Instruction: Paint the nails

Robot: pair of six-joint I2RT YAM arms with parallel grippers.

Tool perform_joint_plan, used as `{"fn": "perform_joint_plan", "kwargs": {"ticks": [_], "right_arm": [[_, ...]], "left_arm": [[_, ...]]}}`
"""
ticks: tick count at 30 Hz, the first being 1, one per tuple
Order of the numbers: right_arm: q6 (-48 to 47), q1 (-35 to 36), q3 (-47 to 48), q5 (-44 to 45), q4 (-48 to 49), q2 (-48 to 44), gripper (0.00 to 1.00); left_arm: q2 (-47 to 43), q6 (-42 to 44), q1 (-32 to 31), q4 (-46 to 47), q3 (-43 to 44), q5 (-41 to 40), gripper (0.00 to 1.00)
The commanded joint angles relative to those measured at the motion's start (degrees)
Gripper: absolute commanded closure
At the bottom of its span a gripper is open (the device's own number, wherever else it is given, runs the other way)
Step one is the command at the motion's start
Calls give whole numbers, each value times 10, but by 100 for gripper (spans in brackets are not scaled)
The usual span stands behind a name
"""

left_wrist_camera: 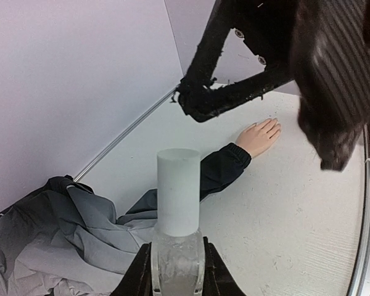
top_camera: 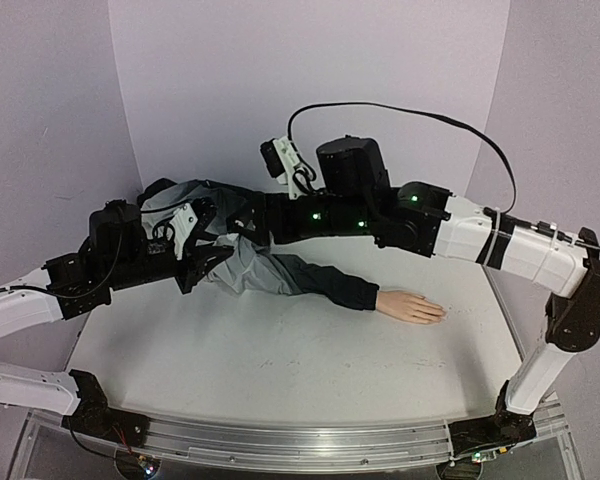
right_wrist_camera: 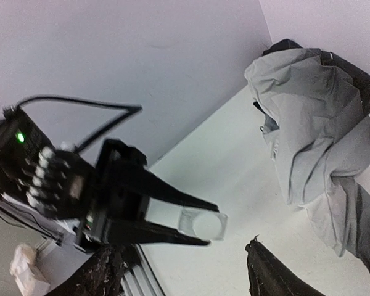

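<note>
Where left arm reaches over crumpled jacket, left pincer (left_wrist_camera: 177, 266) clamped on small clear bottle (left_wrist_camera: 177, 203) with whitish cap. Grey jacket (top_camera: 235, 262) heaped at rear left of worktop (top_camera: 280, 370). Dark sleeve (top_camera: 330, 283) runs rightward, lying flat. Mannequin hand (top_camera: 412, 306) sticks out of cuff, palm down on worktop. Nails (left_wrist_camera: 275, 127) at fingertips, pointing right, too small to judge, both pincers well apart from them. Right pincer (right_wrist_camera: 179, 247) spread wide, nothing between fingers, near bottle.

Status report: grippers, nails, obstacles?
Left gripper shut on bottle, cap on. Right gripper open, facing cap. Nails clear of both grippers. Nothing covers the hand.
</note>
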Motion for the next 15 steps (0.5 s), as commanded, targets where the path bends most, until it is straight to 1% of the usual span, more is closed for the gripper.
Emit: {"fn": "perform_joint_plan", "kwargs": {"ticks": [1, 3, 9, 12, 13, 15], "right_arm": [[77, -14, 44, -26, 28, 31, 40], [84, -19, 48, -37, 34, 36, 47], [83, -21, 74, -72, 34, 64, 49], [80, -21, 74, -83, 34, 71, 53], [77, -21, 74, -87, 34, 74, 61], [72, -23, 72, -91, 35, 75, 73]], "left_arm": [[-4, -1, 0, 35, 26, -6, 100], [-4, -1, 0, 35, 25, -4, 100], [-3, -7, 0, 34, 27, 12, 100], [-4, -8, 0, 33, 27, 18, 100], [-6, -9, 0, 33, 26, 20, 100], [-6, -9, 0, 33, 26, 23, 100]]}}
